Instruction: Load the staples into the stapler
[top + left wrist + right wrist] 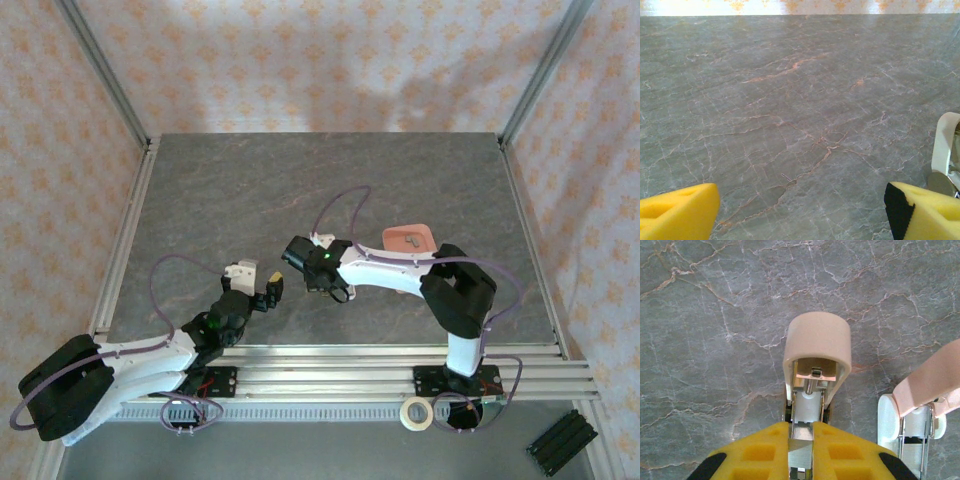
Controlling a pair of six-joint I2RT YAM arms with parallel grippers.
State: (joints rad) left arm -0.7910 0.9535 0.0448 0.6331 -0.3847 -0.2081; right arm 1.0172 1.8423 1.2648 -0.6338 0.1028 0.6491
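A small stapler [817,347] stands open in the right wrist view, its pale pink lid raised over a white and metal channel. My right gripper [801,440] is shut on a silver strip, the staples [801,452], held in line with that channel at its near end. A second open stapler [912,410] lies just to the right. In the top view my right gripper [297,255] is near the table's middle. My left gripper [268,290] is close by to the left. Its jaws [802,210] are open over bare table, with nothing between them.
A salmon-pink tray [408,240] sits behind the right arm. A white stapler part [945,150] shows at the right edge of the left wrist view. One tiny loose staple [785,176] lies on the table. A tape roll [417,412] and a black block [562,442] lie beyond the near rails.
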